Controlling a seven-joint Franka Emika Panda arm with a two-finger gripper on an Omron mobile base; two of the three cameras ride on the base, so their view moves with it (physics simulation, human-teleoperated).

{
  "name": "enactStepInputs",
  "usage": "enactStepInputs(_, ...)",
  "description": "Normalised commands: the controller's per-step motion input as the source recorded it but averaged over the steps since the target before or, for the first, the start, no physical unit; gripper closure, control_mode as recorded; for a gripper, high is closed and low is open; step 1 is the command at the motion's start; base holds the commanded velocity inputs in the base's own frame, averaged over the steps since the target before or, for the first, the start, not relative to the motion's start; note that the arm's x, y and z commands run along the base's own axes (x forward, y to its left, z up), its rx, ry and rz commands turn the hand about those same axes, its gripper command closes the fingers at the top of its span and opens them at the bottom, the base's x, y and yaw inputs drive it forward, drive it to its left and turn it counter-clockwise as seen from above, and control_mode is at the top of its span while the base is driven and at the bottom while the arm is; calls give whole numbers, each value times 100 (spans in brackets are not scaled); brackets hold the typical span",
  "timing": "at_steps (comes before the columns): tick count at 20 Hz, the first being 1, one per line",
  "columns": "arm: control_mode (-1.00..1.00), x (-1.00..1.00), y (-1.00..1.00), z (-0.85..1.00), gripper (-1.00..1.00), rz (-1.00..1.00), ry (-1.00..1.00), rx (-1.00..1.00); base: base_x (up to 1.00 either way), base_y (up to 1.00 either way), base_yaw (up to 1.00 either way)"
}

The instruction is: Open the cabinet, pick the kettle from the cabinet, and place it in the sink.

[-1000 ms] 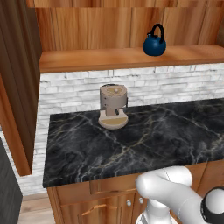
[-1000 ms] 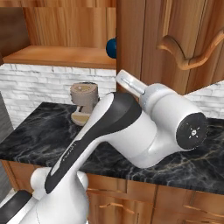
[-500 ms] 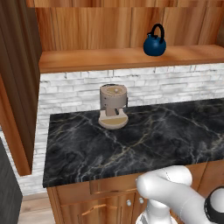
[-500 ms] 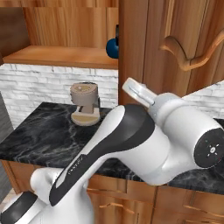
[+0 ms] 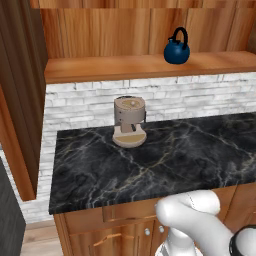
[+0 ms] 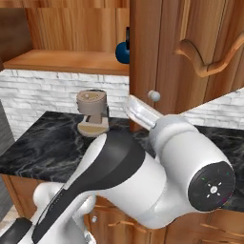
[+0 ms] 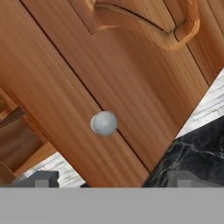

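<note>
The cabinet (image 5: 145, 67) stands open, its wooden shelf bare except for the dark-blue kettle (image 5: 176, 50) upright at the right. In the right base view the swung-out right door (image 6: 162, 57) covers most of the kettle (image 6: 122, 52). That door's round silver knob (image 7: 104, 123) sits just ahead of my gripper (image 7: 111, 179). The gripper is open, and its fingertips (image 7: 41, 178) are spread wide with nothing between them and clear of the knob. The sink is out of view.
A tan coffee machine (image 5: 129, 120) stands on the black marble counter (image 5: 175, 160) below the shelf. The left cabinet door (image 5: 17, 100) hangs open at the left. Base cabinets (image 5: 120, 230) lie under the counter, and a white brick wall (image 5: 200, 92) lies behind.
My gripper has opened and let go of the door knob, then drawn back a little. The arm has swung nearer the right base camera. The kettle has not moved.
</note>
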Motion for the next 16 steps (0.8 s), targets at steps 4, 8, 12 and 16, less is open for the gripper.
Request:
enactStepInputs(4, -100, -26, 37, -7, -100, -14, 0, 0, 0, 0, 0)
enactStepInputs(8, -100, -23, 35, -6, -100, -13, 0, 0, 0, 0, 0)
enactStepInputs(12, -100, -16, 42, -3, -100, -14, 0, 0, 0, 0, 0)
enactStepInputs(16, -100, -11, 43, -4, -100, -16, 0, 0, 0, 0, 0)
